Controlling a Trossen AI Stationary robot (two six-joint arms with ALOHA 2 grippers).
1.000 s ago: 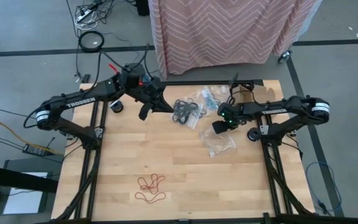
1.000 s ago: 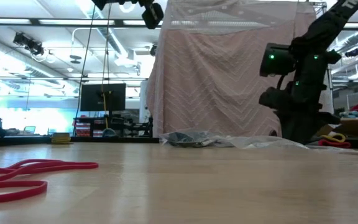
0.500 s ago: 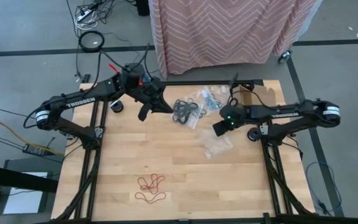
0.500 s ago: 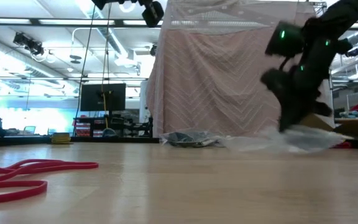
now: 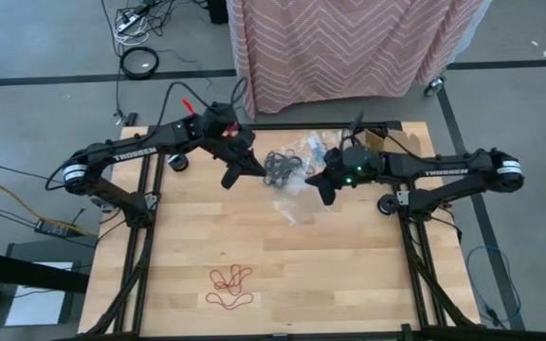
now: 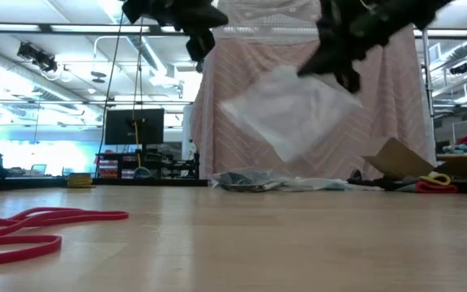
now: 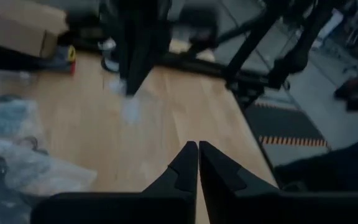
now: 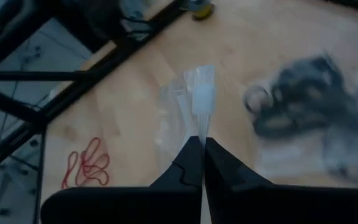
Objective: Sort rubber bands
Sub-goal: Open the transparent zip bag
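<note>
High view, desk: a light wooden desk (image 5: 273, 256) with both dark arms reaching in over its far half.
Right end effector: the right end effector (image 5: 324, 188) hangs above the desk near its middle, fingers pressed together on the top edge of a clear plastic bag (image 5: 288, 201); the right wrist view shows the two fingers (image 8: 219, 169) meeting with the bag (image 8: 191, 109) drooping from between them.
Bag, low view: the clear plastic bag (image 6: 286, 109) hangs in the air well above the desk, free of the surface, with its corner pointing down.
Left end effector: the left end effector (image 5: 230, 176) is raised over the far left part of the desk, just beside the black pile; in the left wrist view its fingers (image 7: 185, 167) lie closed against each other with nothing between them.
Red rubber bands: the red rubber bands (image 5: 229, 286) lie flat in a loose cluster near the front edge of the desk, well apart from both arms; the cluster's long axis runs roughly from front to back. In the low view one red loop (image 6: 31, 223) stretches lengthwise across the picture.
Black rubber bands: a tangled black cluster (image 5: 285, 167) sits at the far middle of the desk, between the two end effectors, with no clear direction.
Other clear bags: crinkled clear bags (image 5: 318, 150) lie at the far edge beside the black cluster.
</note>
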